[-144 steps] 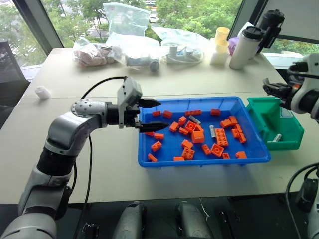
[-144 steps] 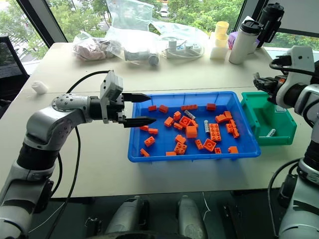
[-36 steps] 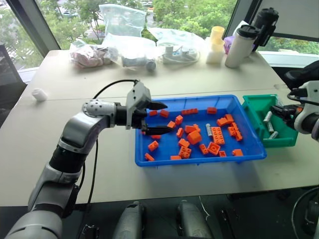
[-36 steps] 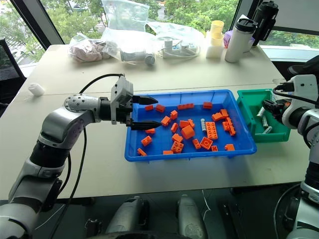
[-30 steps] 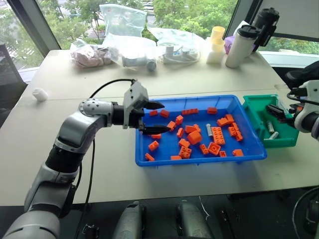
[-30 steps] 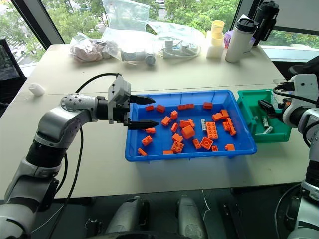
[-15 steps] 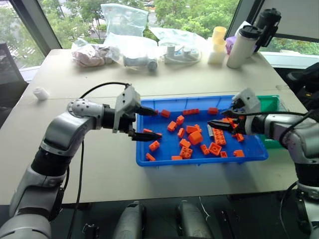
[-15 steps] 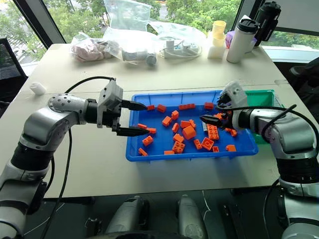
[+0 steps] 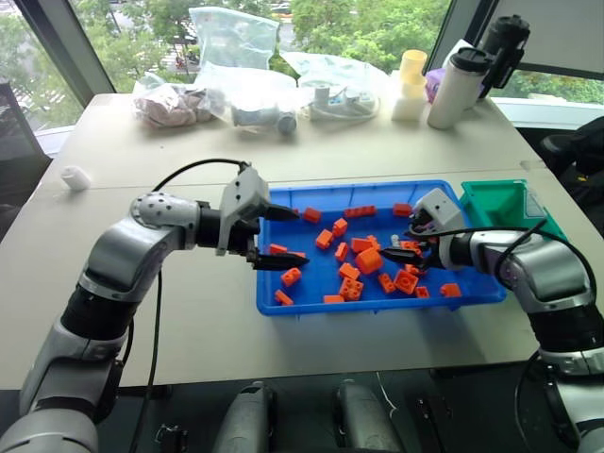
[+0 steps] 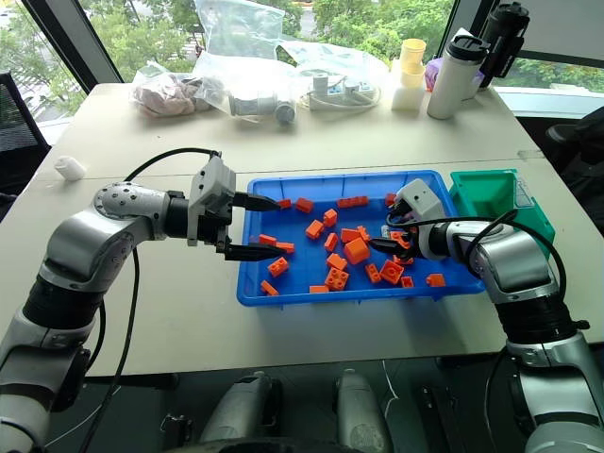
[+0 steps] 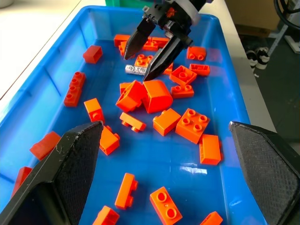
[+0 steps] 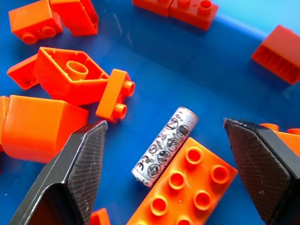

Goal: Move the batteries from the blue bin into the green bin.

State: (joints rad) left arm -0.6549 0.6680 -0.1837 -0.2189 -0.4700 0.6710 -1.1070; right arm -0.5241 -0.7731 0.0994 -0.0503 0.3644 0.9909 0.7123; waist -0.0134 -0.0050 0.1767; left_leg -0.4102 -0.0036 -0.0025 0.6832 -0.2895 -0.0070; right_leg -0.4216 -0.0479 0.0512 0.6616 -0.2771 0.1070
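room: large windows with trees outside run along the top of the head views.
bench (image 9: 283,151): pale and wide; bags (image 9: 231,57), a pale cup (image 9: 412,74) and two flasks (image 9: 453,85) stand along its far edge at the top of the frame.
blue bin (image 9: 283,307): centre of the head views, scattered with orange bricks (image 9: 368,260).
green bin (image 9: 500,203): touching the blue bin's right end, centre right of the frame; its contents cannot be made out.
left gripper (image 9: 278,236): at the blue bin's left rim, fingers spread apart, holding nothing.
right gripper (image 10: 389,236): low in the middle of the blue bin, fingers wide apart and empty, one either side of the battery.
battery (image 12: 164,146): lying flat on the blue floor, touching a long orange brick (image 12: 187,192); centre of the right wrist view.
step: lining up the grasp on this battery; it is not yet held.
next move: lower slightly and close on the battery alone, likely without catching the long orange brick against it, then lift and carry it right to the green bin.
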